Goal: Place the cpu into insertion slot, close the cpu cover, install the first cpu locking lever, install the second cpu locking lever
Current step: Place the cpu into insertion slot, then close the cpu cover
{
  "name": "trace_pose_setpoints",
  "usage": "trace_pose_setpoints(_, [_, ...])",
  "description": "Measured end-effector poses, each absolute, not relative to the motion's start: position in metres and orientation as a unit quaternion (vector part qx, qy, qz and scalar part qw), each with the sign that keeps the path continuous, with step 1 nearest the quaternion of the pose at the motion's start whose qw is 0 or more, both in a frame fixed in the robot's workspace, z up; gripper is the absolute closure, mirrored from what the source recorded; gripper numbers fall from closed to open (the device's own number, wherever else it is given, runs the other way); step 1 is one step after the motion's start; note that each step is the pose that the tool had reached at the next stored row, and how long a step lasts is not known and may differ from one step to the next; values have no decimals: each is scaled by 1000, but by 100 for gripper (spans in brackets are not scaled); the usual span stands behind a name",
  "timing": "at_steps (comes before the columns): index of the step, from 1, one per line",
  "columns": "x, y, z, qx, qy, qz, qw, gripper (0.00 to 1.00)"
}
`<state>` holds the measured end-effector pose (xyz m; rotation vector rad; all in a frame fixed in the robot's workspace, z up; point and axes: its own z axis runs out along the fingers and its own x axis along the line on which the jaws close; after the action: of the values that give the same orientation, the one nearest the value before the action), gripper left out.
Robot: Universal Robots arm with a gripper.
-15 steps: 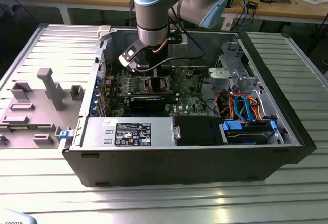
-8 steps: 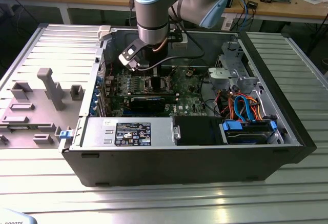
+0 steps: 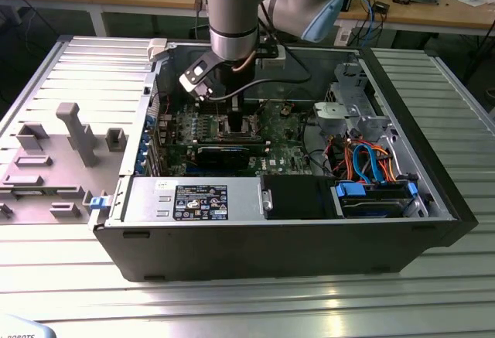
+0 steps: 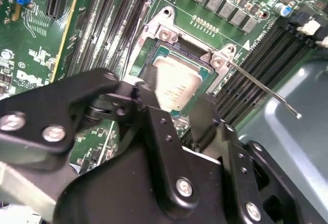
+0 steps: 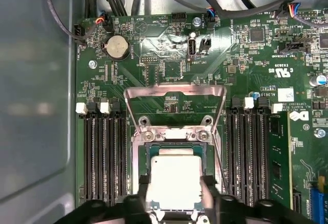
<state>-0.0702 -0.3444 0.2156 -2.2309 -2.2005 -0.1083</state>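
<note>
The cpu, a silver-topped square chip, lies level in the insertion slot with its green edge showing inside the rim. My gripper reaches down over it, one black fingertip against each of two opposite edges. In the second wrist view the cpu sits in the insertion slot between the same black fingers. The cpu cover stands swung up and open behind the socket. A thin locking lever sticks out free past the socket. In the exterior view the gripper hangs over the socket inside the case.
Long black memory slots flank the socket on both sides. A black card lies just in front of the socket. The case walls, a drive cage with orange and blue cables and a grey fixture plate surround the work area.
</note>
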Motion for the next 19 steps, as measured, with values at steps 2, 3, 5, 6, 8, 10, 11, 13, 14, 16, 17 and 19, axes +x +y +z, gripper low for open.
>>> trace_pose_setpoints(2, [-66, -345, 217, -712, -702, -29, 8, 59])
trace_pose_setpoints(3, [-63, -345, 217, -712, -702, -26, 12, 71])
trace_pose_setpoints(5, [-62, -345, 218, -712, -702, -24, 13, 77])
trace_pose_setpoints(6, [-62, -345, 218, -712, -702, -24, 14, 89])
trace_pose_setpoints(8, [-62, -345, 218, -712, -702, -24, 14, 89])
trace_pose_setpoints(10, [-62, -345, 218, -712, -702, -24, 14, 89])
trace_pose_setpoints(11, [-62, -345, 218, -712, -702, -24, 14, 89])
trace_pose_setpoints(13, [-62, -345, 218, -712, -702, -23, 14, 89])
trace_pose_setpoints(14, [-62, -345, 218, -712, -702, -23, 14, 89])
trace_pose_setpoints(16, [-61, -344, 218, -712, -702, -23, 14, 89])
trace_pose_setpoints(17, [-61, -344, 218, -712, -702, -23, 13, 89])
trace_pose_setpoints(19, [-62, -345, 220, -712, -702, -22, 13, 89])
